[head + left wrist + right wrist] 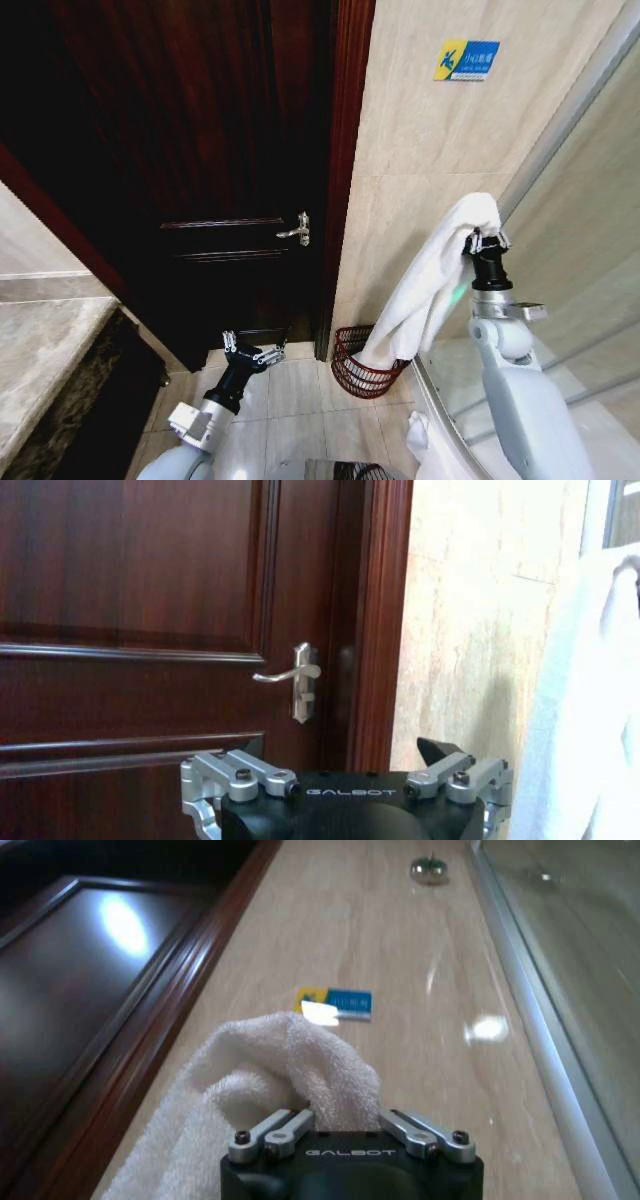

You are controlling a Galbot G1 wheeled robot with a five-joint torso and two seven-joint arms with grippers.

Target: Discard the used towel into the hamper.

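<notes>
A white towel (pixel 430 285) hangs from my raised right gripper (pixel 484 239), which is shut on its top end. Its lower end dangles down to the rim of the hamper (pixel 362 374), a dark reddish-brown open-weave basket on the floor by the door frame. In the right wrist view the towel (pixel 285 1065) bunches between the fingers. My left gripper (pixel 250 352) is well above the floor, left of the hamper, open and holding nothing. In the left wrist view the left gripper (pixel 345 791) faces the door, and the towel (pixel 590 705) shows at the edge.
A dark wooden door (pixel 200 150) with a metal handle (pixel 297 231) fills the left. A beige tiled wall (pixel 420 140) carries a blue and yellow sign (pixel 466 60). A glass shower partition (pixel 590 200) stands at right, a marble counter (pixel 40 350) at left.
</notes>
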